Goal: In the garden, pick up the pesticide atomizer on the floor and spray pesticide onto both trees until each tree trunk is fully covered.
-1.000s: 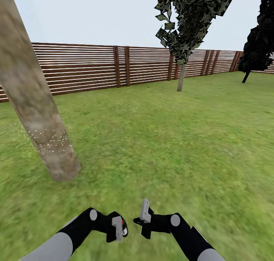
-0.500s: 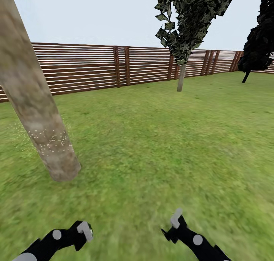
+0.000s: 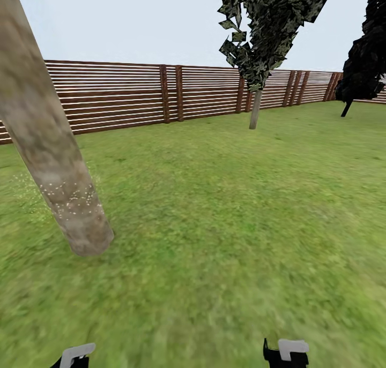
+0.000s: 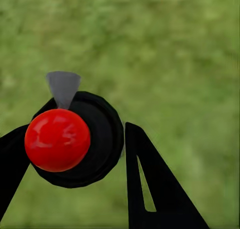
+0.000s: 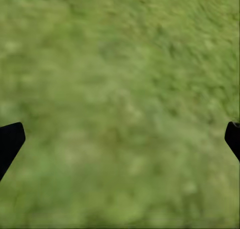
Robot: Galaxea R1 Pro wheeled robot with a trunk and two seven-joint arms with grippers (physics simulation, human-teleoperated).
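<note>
Grass lawn (image 3: 225, 207) all round, left gripper (image 4: 95, 154) clamped on the atomizer (image 4: 75, 139) sitting between its jaws, right gripper (image 5: 120, 144) spread wide over bare grass, near trunk (image 3: 53, 159) only speckled low down, other two trees (image 3: 256, 108) look unsprayed.

Both tools are black: the left tool (image 4: 75, 164) has flat triangular fingers (image 4: 150, 189), one with a slot; the right tool (image 3: 286, 353) carries a pale grey tip.

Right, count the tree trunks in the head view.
3. A thick near tree trunk at left, speckled low down; a thin trunk by the fence; a dark leaning trunk far right. Others may stand out of view.
</note>
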